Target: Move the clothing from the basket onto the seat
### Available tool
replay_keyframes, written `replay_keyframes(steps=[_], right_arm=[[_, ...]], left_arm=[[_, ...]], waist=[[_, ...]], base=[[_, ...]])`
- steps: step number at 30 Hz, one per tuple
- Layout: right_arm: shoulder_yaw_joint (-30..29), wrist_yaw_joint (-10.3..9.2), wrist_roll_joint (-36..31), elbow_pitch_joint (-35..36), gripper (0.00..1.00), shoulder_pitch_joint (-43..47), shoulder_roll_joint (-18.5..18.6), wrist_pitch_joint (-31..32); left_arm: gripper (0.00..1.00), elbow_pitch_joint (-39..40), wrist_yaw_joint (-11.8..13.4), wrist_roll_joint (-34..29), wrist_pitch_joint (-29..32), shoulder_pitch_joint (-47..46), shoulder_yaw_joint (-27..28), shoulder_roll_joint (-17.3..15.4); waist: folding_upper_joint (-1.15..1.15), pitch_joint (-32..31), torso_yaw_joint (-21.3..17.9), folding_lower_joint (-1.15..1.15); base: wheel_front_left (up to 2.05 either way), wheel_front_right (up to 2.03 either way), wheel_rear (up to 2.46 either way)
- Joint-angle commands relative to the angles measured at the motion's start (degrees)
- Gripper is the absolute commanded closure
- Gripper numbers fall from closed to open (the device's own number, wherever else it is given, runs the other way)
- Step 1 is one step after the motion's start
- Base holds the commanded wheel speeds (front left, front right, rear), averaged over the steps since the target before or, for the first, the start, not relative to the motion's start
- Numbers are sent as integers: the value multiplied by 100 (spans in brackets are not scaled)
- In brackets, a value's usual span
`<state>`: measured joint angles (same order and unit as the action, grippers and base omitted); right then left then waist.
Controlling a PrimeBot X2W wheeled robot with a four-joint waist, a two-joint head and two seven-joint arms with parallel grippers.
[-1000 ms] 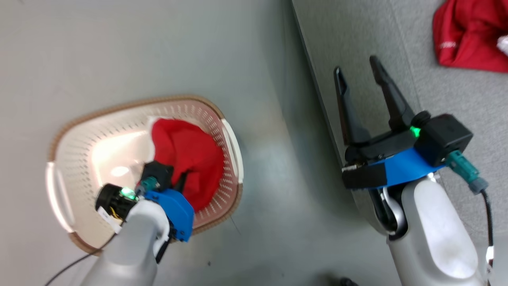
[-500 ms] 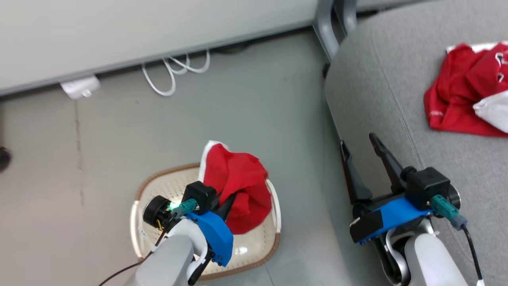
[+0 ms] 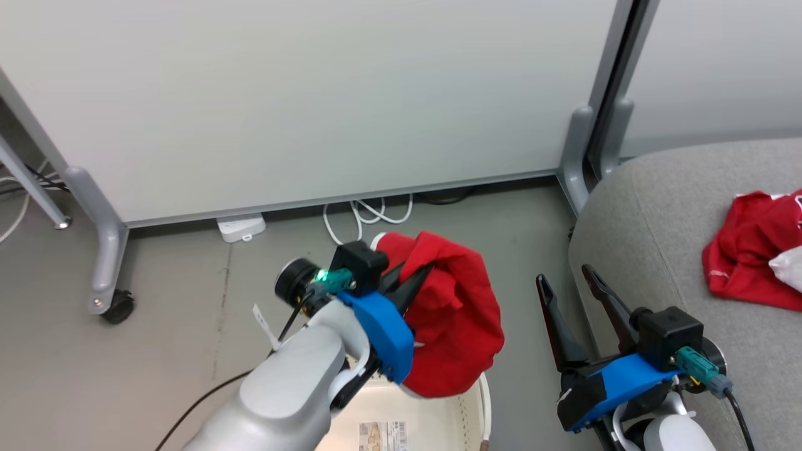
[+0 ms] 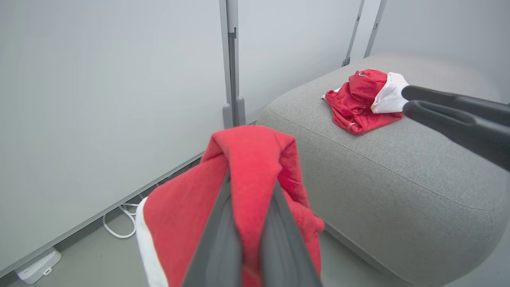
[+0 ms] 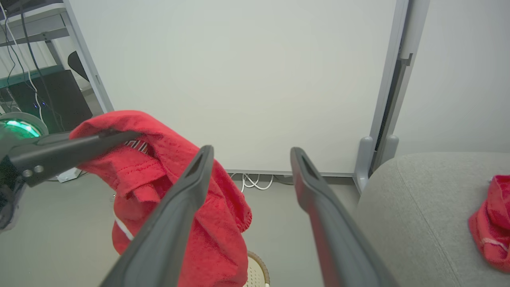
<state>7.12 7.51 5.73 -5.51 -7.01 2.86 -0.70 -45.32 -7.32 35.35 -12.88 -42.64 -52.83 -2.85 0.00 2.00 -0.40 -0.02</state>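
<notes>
A: Head view first; what has the left gripper (image 3: 418, 279) got?

B: Its two dark fingers are pinched together on a fold of the held garment (image 3: 460, 332); the red bundle hangs from them over the basket (image 3: 484, 401), which sits on the floor (image 3: 188, 313) at the bottom edge with its label showing; I cannot tell whether the cloth's lower end touches the basket.

A: And the right gripper (image 3: 564, 275)?

B: Spread wide, with nothing between the fingers; it stands just beside the front edge of the seat (image 3: 658, 207); the second garment (image 3: 745, 257) lies crumpled on the seat, well apart from it.

A: Left wrist view?

B: The fingers (image 4: 217, 239) press together with red cloth bunched over and around them; a white band runs down the bundle's left side; beyond, the second garment, red with a white patch, rests on top of the grey seat; the right gripper's fingers come in from the right edge.

A: Right wrist view?

B: The right gripper's fingers (image 5: 318, 207) stand far apart, floor and the white panel (image 5: 239, 79) showing between them; the held garment hangs to the left, partly behind one finger, clamped at its top by the left gripper; a bit of the basket's woven rim shows beneath it; the seat lies to the right, the second garment at the picture's edge.
</notes>
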Motion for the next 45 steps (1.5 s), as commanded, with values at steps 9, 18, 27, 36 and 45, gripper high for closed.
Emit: replay_keyframes(steps=[9, 18, 27, 36, 45], right_arm=[[74, -4, 55, 149, 0, 207, 4, 118], [81, -4, -12, 240, 0, 260, 4, 192], [127, -4, -4, 241, 0, 276, 4, 234], [587, -4, 195, -31, 0, 65, 5, 285], [1140, -4, 436, -1079, 0, -725, 6, 268]], left_arm=[[100, 323, 55, 474, 218, -671, -250, -10], [100, 397, 188, 706, 210, -825, -510, -11], [100, 331, 204, 953, 156, -883, -684, -10], [100, 296, 254, 1075, 113, -965, -898, -9], [100, 347, 286, 1233, 89, -1024, -1118, -9]], waist=[[0, -295, 240, 2], [0, -297, 283, 2], [0, -265, 317, 2], [0, -245, 376, 2], [0, -223, 424, 2]], base=[[0, 0, 0], [0, 0, 0], [0, 0, 0], [0, 0, 0], [0, 0, 0]])
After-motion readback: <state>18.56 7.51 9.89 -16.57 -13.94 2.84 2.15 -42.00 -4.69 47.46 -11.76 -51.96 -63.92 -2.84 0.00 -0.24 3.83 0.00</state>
